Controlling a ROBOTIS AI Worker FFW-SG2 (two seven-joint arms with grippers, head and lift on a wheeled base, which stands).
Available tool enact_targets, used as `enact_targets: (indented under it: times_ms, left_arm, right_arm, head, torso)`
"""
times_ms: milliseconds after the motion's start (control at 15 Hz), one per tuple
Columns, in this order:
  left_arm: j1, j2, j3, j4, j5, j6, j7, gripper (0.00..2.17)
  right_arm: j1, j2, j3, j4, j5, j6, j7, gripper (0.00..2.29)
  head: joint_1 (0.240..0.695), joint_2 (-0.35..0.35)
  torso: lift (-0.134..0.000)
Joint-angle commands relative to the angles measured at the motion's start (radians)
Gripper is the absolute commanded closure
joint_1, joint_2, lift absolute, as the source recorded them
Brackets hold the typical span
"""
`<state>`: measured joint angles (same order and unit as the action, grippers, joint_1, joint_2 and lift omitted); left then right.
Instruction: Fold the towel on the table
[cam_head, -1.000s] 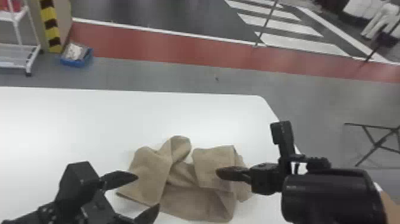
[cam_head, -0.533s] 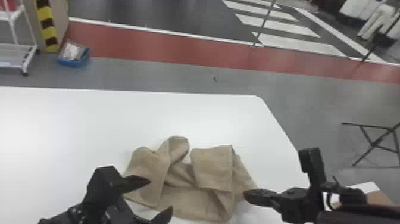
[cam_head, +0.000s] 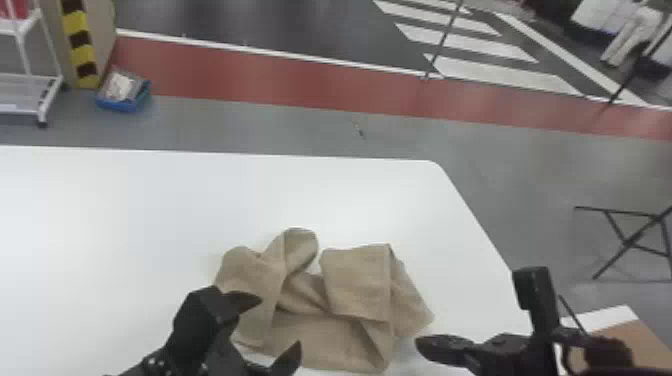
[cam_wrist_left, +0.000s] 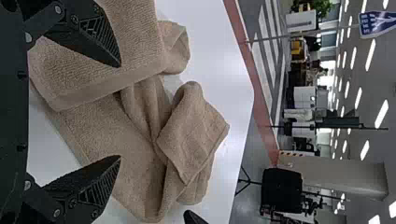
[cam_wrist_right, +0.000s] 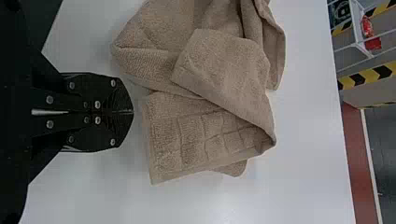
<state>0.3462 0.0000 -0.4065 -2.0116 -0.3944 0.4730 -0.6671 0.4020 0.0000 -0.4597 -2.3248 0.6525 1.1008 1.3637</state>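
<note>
In the head view, my left gripper stands open at the near left of the tan towel. The towel lies crumpled on the white table, with folded-over flaps on its left and right. My right gripper is just off the towel's near right corner. In the left wrist view, the left gripper has its fingers wide apart above the towel. In the right wrist view, the right gripper is shut with nothing between its fingers, beside the towel.
The table's right edge runs diagonally past the right arm, with a brown and white box beyond it. A black folding stand is on the floor at right. A blue bin and a white rack stand beyond the table at far left.
My right gripper has drawn back from the towel, to the right and toward the near side. The left gripper has shifted a little to the right. The towel looks unchanged.
</note>
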Motion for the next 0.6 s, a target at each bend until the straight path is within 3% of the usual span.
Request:
enact_targets:
  times_ms: [0, 533]
  left_arm:
    - [0.000, -0.003, -0.038, 0.005, 0.003, 0.020, 0.041, 0.22]
    - [-0.033, -0.003, -0.135, 0.093, -0.044, 0.042, 0.417, 0.27]
  right_arm:
    - [0.006, 0.001, -0.007, 0.001, -0.001, 0.000, 0.003, 2.25]
    - [0.041, 0.001, -0.014, -0.031, -0.010, -0.003, 0.003, 2.25]
  head:
    - [0.695, -0.350]
    - [0.695, -0.350]
  torso:
    - [-0.124]
    - [-0.124]
